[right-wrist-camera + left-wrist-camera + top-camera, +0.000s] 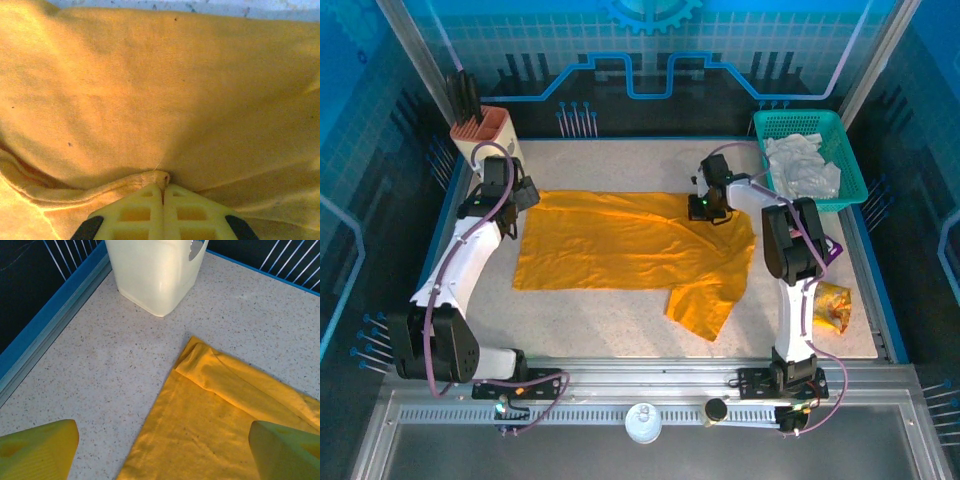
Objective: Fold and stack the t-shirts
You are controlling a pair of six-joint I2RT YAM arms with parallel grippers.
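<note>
Mustard t-shirt partly off-frame

Speckled pale table before me, blue rim round it. Orange shirt spread flat across middle, one sleeve trailing toward my near right. Cream bin upright at far left corner, near shirt's corner, not touching. Teal basket at far right corner. Yellow snack packet near right edge; purple packet just beyond it, half hidden by my right arm

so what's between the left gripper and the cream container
In the left wrist view, mostly bare speckled table, with a corner of the mustard t-shirt reaching in on the right, short of the cream container. The left gripper stands open.
</note>
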